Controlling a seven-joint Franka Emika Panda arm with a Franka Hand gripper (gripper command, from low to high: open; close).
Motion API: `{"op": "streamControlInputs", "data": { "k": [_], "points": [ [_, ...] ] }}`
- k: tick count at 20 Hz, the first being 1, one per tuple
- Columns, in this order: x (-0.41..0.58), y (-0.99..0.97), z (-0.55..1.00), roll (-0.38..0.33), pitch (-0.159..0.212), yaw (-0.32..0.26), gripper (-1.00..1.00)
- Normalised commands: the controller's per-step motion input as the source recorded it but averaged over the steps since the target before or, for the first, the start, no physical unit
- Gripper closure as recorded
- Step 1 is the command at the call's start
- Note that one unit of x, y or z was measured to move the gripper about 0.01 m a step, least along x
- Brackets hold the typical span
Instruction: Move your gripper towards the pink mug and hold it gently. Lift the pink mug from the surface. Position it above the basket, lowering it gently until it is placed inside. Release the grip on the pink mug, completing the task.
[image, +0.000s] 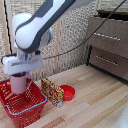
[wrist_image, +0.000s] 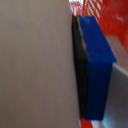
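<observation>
In the exterior view my white gripper (image: 20, 76) hangs over the red basket (image: 31, 106) at that view's left, shut on the pale pink mug (image: 18, 84). The mug is upright, its lower part at about the level of the basket's blue-grey rim. Its handle does not show. The wrist view is filled by the mug's pink wall (wrist_image: 35, 65), with one blue-tipped finger (wrist_image: 97, 70) pressed against it and red basket lattice (wrist_image: 102, 11) behind. The light wooden surface (image: 95, 100) lies all around.
A patterned box (image: 52, 92) leans against the basket's side toward the exterior view's right. A flat red bowl (image: 67, 92) lies just past it. A dark wooden drawer cabinet (image: 110, 45) stands at the back right. A cable runs from the arm toward the cabinet.
</observation>
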Motion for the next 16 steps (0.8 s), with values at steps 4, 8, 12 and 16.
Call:
{"op": "streamControlInputs", "data": {
  "k": [4, 8, 12, 16],
  "points": [
    [0.194, 0.45, -0.28, -0.055, 0.001, -0.027, 1.00],
    [-0.034, 0.52, -0.12, -0.055, -0.041, -0.068, -1.00],
    [-0.128, 0.55, 0.00, -0.070, -0.063, -0.069, -1.00],
    [-0.146, 0.53, 0.00, -0.054, -0.066, -0.062, -1.00]
  ]
}}
